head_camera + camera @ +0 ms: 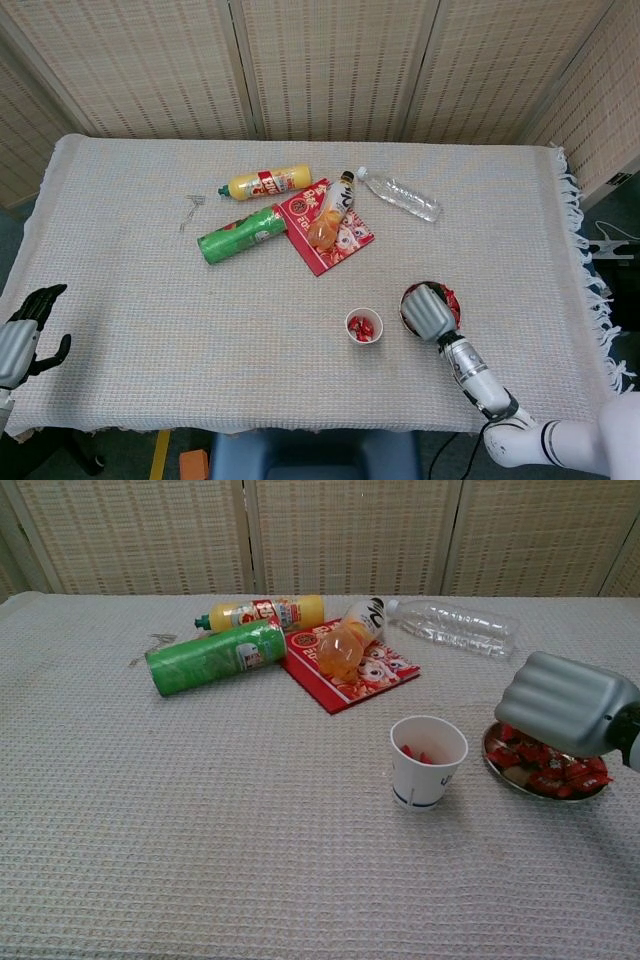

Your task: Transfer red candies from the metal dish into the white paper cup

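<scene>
The metal dish [490,756] lies right of the white paper cup [428,776], and several red candies [552,770] are heaped in it. A few red candies [420,754] show inside the cup [363,326]. My right hand [566,704] hovers just above the dish's far side with its back up and fingers curled downward; its underside is hidden, so a hold on a candy cannot be made out. In the head view this hand [428,311] covers most of the dish [457,313]. My left hand [24,332] hangs off the table's near left edge, fingers apart and holding nothing.
Farther back lie a green can [240,233], a yellow bottle [268,182], an orange bottle [330,213] on a red packet [338,247], and a clear plastic bottle [400,194]. Small metal clips [192,208] sit at the left. The cloth's fringed edge [585,260] runs along the right.
</scene>
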You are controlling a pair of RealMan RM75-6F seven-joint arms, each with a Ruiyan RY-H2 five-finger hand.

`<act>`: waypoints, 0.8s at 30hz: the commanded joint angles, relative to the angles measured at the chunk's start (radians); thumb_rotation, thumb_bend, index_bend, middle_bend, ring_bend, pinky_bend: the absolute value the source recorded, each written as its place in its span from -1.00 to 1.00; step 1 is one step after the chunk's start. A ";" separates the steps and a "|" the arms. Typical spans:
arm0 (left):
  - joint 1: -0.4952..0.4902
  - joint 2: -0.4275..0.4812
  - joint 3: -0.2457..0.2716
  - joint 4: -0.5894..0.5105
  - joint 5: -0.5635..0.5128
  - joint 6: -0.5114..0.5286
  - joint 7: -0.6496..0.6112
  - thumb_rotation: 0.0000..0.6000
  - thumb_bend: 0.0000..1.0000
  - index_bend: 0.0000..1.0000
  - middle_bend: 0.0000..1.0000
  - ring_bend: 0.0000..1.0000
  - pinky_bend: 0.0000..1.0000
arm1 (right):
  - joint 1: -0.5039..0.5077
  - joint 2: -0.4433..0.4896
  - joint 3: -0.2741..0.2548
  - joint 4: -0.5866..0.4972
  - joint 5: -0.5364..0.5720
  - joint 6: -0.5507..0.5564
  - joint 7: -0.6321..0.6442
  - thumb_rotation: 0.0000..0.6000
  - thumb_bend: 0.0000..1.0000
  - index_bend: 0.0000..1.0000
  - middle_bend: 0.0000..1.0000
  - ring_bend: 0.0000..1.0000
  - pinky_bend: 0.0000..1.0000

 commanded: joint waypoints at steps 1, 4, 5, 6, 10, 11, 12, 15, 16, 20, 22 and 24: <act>0.000 0.000 0.000 -0.001 0.000 0.001 0.001 1.00 -0.01 -0.98 -0.92 -1.00 -0.54 | -0.006 0.022 0.024 -0.035 -0.013 0.017 0.032 1.00 -0.31 0.93 0.65 0.40 1.00; 0.000 -0.001 0.000 -0.001 0.000 0.001 0.001 1.00 -0.01 -0.98 -0.92 -1.00 -0.54 | -0.006 0.044 0.053 -0.082 -0.029 0.039 0.063 1.00 -0.31 0.93 0.65 0.40 1.00; 0.000 -0.001 -0.001 0.000 0.000 0.001 0.001 1.00 -0.01 -0.98 -0.92 -1.00 -0.54 | -0.005 0.050 0.064 -0.099 -0.033 0.045 0.074 1.00 -0.31 0.93 0.65 0.40 1.00; 0.000 -0.001 -0.001 0.000 0.000 0.001 0.002 1.00 -0.01 -0.98 -0.92 -1.00 -0.54 | -0.004 0.056 0.074 -0.118 -0.038 0.052 0.085 1.00 -0.31 0.93 0.65 0.40 1.00; -0.001 -0.003 -0.001 0.001 -0.001 -0.001 0.006 1.00 -0.02 -0.98 -0.92 -1.00 -0.54 | 0.006 0.077 0.117 -0.204 -0.055 0.063 0.120 1.00 -0.31 0.93 0.65 0.40 1.00; -0.002 -0.003 -0.001 0.000 -0.001 -0.002 0.007 1.00 -0.02 -0.98 -0.92 -1.00 -0.54 | 0.010 0.080 0.124 -0.220 -0.060 0.063 0.121 1.00 -0.31 0.93 0.65 0.40 1.00; -0.002 -0.004 -0.001 0.001 -0.002 -0.002 0.008 1.00 -0.02 -0.98 -0.92 -1.00 -0.54 | 0.014 0.081 0.130 -0.234 -0.065 0.063 0.120 1.00 -0.31 0.93 0.65 0.40 1.00; -0.001 -0.003 -0.001 0.000 -0.001 0.000 0.007 1.00 -0.02 -0.98 -0.92 -1.00 -0.54 | 0.025 0.077 0.141 -0.272 -0.069 0.053 0.113 1.00 -0.31 0.93 0.65 0.40 1.00; -0.001 -0.003 -0.001 0.000 -0.001 0.000 0.006 1.00 -0.02 -0.98 -0.92 -1.00 -0.54 | 0.030 0.072 0.144 -0.280 -0.067 0.045 0.105 1.00 -0.31 0.93 0.65 0.40 1.00; 0.000 -0.001 0.000 0.002 0.001 0.000 0.000 1.00 -0.02 -0.98 -0.92 -1.00 -0.54 | 0.043 0.048 0.145 -0.286 -0.055 0.024 0.067 1.00 -0.31 0.93 0.65 0.40 1.00; 0.000 0.000 -0.001 0.002 0.001 0.000 -0.002 1.00 -0.02 -0.98 -0.92 -1.00 -0.54 | 0.049 0.035 0.145 -0.282 -0.047 0.015 0.048 1.00 -0.31 0.93 0.65 0.40 1.00; 0.000 0.000 0.000 0.003 0.001 0.001 -0.005 1.00 -0.02 -0.98 -0.92 -1.00 -0.54 | 0.054 0.024 0.144 -0.277 -0.040 0.008 0.031 1.00 -0.31 0.92 0.65 0.40 1.00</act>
